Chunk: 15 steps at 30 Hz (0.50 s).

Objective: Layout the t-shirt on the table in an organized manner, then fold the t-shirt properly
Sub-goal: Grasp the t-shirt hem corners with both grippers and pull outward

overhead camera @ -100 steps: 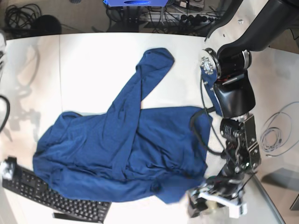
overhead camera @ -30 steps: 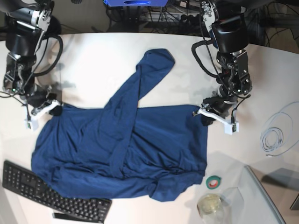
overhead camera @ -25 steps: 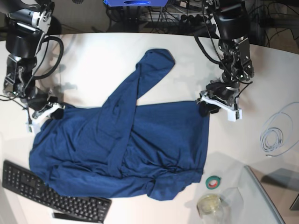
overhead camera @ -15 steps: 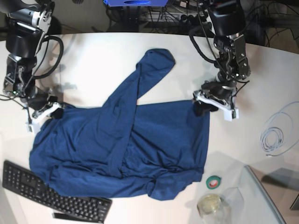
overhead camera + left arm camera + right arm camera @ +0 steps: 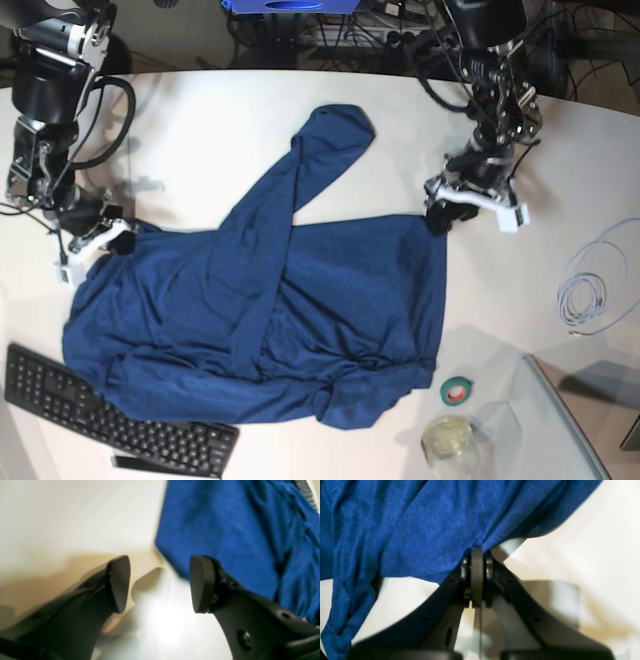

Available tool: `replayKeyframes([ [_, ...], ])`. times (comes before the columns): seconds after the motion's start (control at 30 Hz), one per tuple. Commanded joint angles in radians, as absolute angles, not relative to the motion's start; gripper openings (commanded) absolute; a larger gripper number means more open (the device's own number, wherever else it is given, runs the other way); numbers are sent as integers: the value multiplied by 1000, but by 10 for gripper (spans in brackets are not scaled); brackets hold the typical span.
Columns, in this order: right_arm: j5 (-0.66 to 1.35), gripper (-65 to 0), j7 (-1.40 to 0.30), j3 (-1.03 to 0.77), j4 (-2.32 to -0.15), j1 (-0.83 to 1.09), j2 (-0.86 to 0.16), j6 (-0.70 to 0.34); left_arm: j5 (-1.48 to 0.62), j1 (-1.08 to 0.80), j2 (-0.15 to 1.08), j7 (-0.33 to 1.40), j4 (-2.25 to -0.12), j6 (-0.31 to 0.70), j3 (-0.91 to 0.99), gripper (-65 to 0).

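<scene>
In your left wrist view, the left gripper (image 5: 160, 583) has its fingers (image 5: 118, 582) spread with nothing between them; bare table (image 5: 62, 517) lies beneath the gap, and the t-shirt (image 5: 225, 530) lies beyond and above the right-hand finger, its corner just past that fingertip.

In your right wrist view, the right gripper (image 5: 477, 555) has its fingers pressed together, pinching an edge of the t-shirt (image 5: 420, 525); the cloth fans out from the fingertips upward and to the left, and white table (image 5: 595, 555) shows to their right.

In your base view, the t-shirt (image 5: 300, 310) lies crumpled across the table (image 5: 200, 130), between the right gripper (image 5: 95, 238) at one corner and the left gripper (image 5: 470, 205) just beside the opposite corner
</scene>
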State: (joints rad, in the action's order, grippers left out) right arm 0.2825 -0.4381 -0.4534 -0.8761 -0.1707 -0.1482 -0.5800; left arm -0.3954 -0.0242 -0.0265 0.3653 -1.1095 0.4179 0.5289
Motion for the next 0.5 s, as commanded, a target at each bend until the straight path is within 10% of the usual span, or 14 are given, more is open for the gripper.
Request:
replayKeyframes([
  [0.0, 297, -650, -420, -453, -894, -189, -160, -585, -398, 8, -22, 367, -1082, 415, 527, -290],
  [0.13, 297, -650, -420, -453, -894, -189, -160, -585, -398, 119, -22, 366, -917, 415, 527, -311],
  [0.27, 297, -650, -420, -453, -898, -186, -160, -585, -398, 177, -21, 366, -817, 415, 452, -650],
  [0.47, 297, -650, -443, -453, -1001, -137, -163, -587, -404, 48, -19, 374, -1113, 406, 414, -650],
])
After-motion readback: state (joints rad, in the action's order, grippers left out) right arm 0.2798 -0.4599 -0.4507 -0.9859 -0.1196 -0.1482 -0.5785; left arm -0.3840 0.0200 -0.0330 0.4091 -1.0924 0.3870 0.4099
